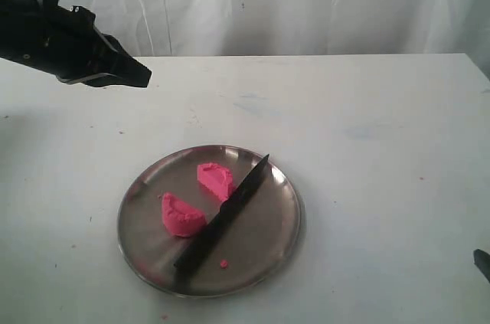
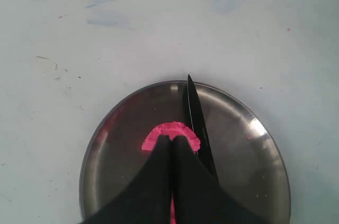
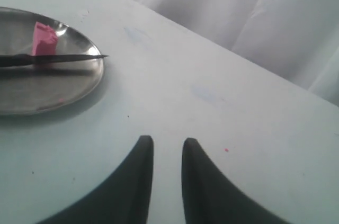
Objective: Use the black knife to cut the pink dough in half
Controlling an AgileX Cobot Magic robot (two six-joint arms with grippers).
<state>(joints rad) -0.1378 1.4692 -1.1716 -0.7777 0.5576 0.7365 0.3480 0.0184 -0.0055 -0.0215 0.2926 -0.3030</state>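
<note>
Dough first: in the exterior view the pink dough [image 1: 182, 215] lies in two pieces on the steel plate [image 1: 264, 236], with the black knife [image 1: 222, 217] flat just beside them, so the cut looks done. The white table [image 1: 367, 125] is faintly stained, and a pale curtain [image 1: 306, 2] hangs behind.

Left wrist view: the left gripper [image 2: 170, 138] hangs above the plate, fingers pressed together, empty.

Right wrist view: the right gripper [image 3: 167, 142] sits well apart from the plate, jaws parted, holding nothing.

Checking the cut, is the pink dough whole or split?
Split: the pink dough lies as two separate pieces on the steel plate, beside the black knife.
</note>
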